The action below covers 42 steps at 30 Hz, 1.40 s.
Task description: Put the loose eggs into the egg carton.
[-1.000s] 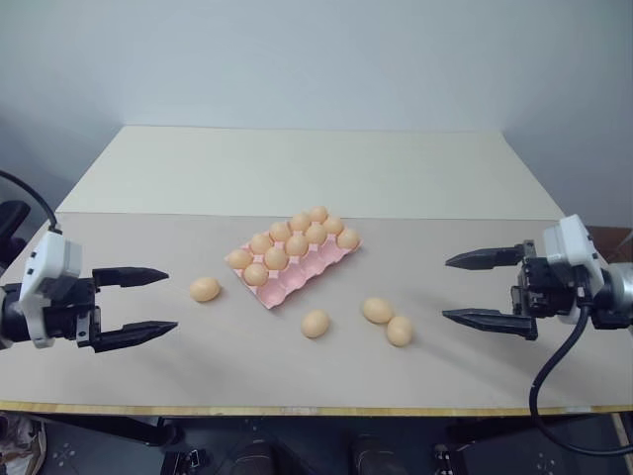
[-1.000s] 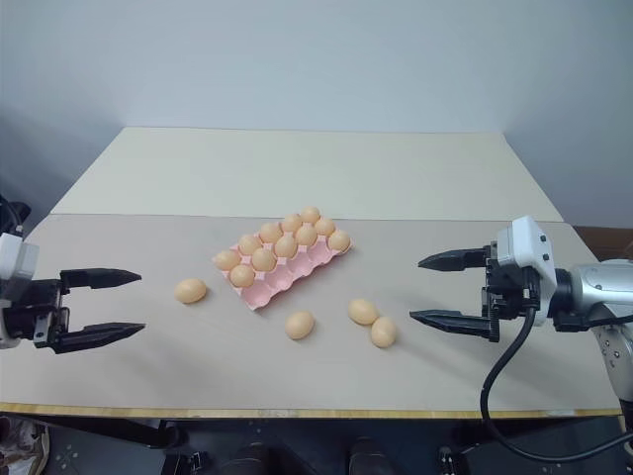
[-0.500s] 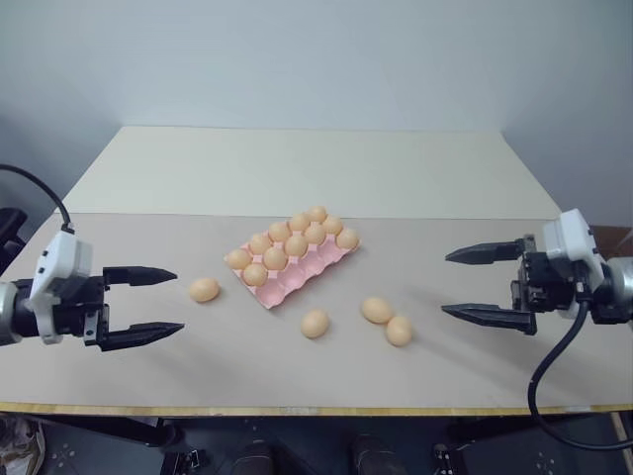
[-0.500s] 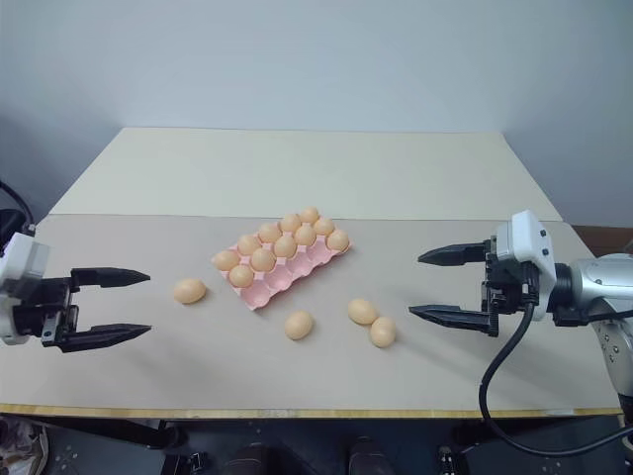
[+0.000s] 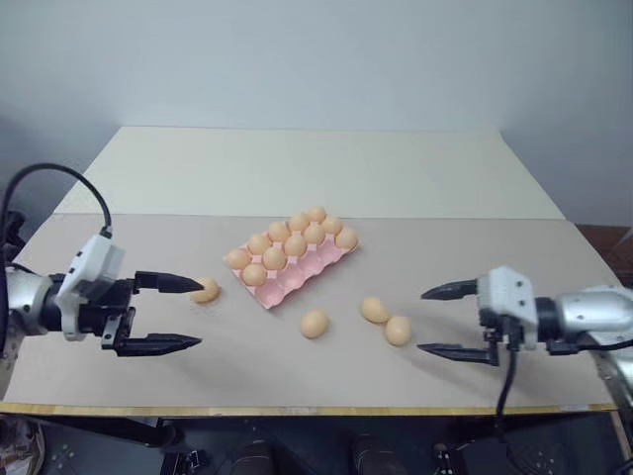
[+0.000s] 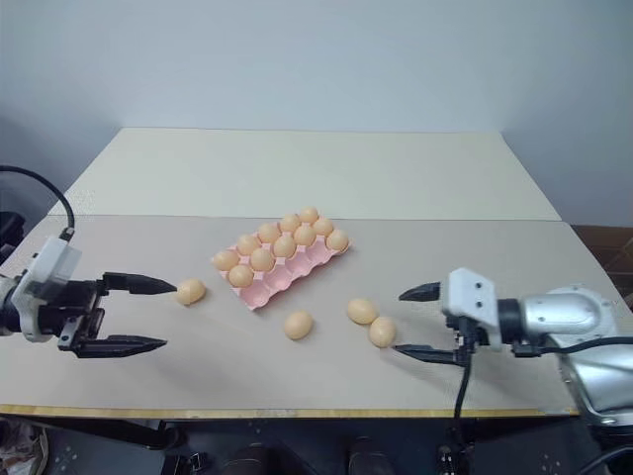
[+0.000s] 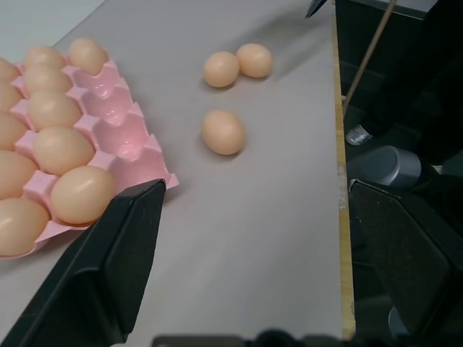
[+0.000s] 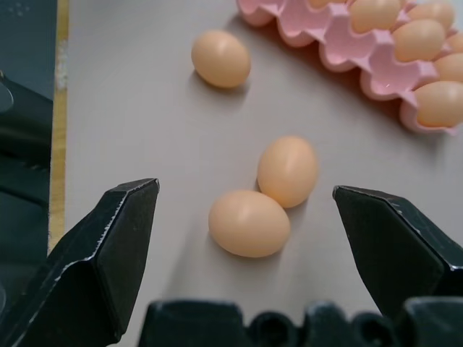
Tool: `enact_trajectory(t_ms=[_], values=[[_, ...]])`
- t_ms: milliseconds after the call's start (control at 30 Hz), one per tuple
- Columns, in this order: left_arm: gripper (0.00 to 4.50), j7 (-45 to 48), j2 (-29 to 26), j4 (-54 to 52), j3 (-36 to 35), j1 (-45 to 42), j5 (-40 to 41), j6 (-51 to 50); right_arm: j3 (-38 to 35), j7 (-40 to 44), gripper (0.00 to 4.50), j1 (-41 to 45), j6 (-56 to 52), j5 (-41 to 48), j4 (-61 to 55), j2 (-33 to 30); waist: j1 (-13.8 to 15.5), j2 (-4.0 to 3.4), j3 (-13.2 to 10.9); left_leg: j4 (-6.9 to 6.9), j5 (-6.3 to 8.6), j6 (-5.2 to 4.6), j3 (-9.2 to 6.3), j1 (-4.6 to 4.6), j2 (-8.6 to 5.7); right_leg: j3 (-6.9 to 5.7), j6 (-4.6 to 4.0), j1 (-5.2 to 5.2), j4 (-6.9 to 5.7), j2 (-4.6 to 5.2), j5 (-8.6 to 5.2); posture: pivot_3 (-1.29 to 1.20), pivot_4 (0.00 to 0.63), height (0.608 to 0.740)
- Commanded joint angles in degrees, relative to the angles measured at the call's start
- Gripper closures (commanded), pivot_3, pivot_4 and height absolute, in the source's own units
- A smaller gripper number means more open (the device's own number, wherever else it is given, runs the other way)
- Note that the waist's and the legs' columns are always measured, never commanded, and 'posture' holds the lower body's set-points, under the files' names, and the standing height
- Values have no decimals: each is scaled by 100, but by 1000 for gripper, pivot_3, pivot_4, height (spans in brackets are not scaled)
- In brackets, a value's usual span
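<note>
**Operator:** What was the fill status of the egg carton at this point?

**Technician:** The carton lay near the middle of the surface, set at an angle. The rows on its far side were occupied by eggs. The row of cups along its near edge stood empty except for one egg at its right end, as the left wrist view showed most clearly. The exact count of free cups could not be confirmed.

**Operator:** And the loose eggs?

**Technician:** Four remained on the surface, none yet loaded. One egg lay just beside the carton's left end. A second egg lay in front of the carton's near edge. The last two formed a pair of eggs to the right of it, touching or very nearly touching each other.

**Operator:** State of the hands?

**Technician:** The left hand had its fingers spread wide and held nothing. Its upper fingertip sat just beside the egg at the carton's left end; whether it touched could not be determined. The right hand was likewise spread wide and empty, pointed at the pair of eggs, with its fingertips near the closer egg but apart from it.

**Operator:** Assessment of progress?

**Technician:** By judgement, the transfer of the loose eggs had not started: all four remained outside the carton. Each hand appeared lined up for a first pick, the left on the single egg, the right on the pair.
</note>
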<state>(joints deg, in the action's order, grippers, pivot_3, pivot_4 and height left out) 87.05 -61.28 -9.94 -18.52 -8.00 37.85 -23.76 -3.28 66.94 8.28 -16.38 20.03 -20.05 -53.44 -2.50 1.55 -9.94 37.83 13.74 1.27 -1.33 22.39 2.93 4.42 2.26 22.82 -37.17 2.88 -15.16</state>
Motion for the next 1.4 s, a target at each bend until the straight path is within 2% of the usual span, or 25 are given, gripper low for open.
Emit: enact_trajectory(t_ms=[33,467,567,700,867,1000,1067,1167,1400], values=[[82,42,-45,-125,-13,-109,54,79,285,-321,0,41,266,-519,70,92,9,0,0,0,0,0,0,2,0,0,0,2,0,0,0,0,150,740],[82,104,8,-30,177,-268,-5,180,992,-962,0,221,-64,-1206,468,564,16,0,0,1,0,0,-1,1,0,0,0,1,-1,0,0,0,150,740],[0,98,5,-19,167,-249,-6,209,1000,-942,615,210,-36,-1208,504,595,16,0,0,1,0,0,-1,1,0,0,0,1,-1,0,0,0,150,740],[0,70,2,-4,113,-199,-14,235,768,-873,1874,129,-70,-995,355,497,16,0,0,1,0,0,-1,1,0,-1,0,0,-2,0,0,0,150,740],[0,-1,2,68,-21,-130,-31,279,280,-507,1874,16,-69,-557,67,135,20,0,0,1,0,0,-1,2,0,-1,0,0,-2,0,0,0,150,740],[0,-471,208,158,-348,-289,273,40,-56,-314,1874,357,-184,-25,-74,59,5,0,0,1,0,0,-3,-6,2,-2,0,-8,-2,-2,0,0,150,740],[0,-680,327,163,-442,-378,373,-51,33,-430,1874,687,-268,4,2,194,-11,0,0,1,0,0,-3,-11,2,-1,-1,-11,-4,-3,1,0,150,740],[0,-1132,587,152,-544,-518,465,-127,450,-799,1874,1454,-310,-232,426,715,-22,1,0,1,0,0,-4,-15,3,1,-1,-14,-4,-4,1,0,150,740],[0,-1363,680,93,-596,-561,504,-163,1585,-1733,1874,3194,168,-1498,2378,2240,-18,0,0,1,-1,0,-4,6,2,2,-4,16,-12,-6,3,0,150,740]])
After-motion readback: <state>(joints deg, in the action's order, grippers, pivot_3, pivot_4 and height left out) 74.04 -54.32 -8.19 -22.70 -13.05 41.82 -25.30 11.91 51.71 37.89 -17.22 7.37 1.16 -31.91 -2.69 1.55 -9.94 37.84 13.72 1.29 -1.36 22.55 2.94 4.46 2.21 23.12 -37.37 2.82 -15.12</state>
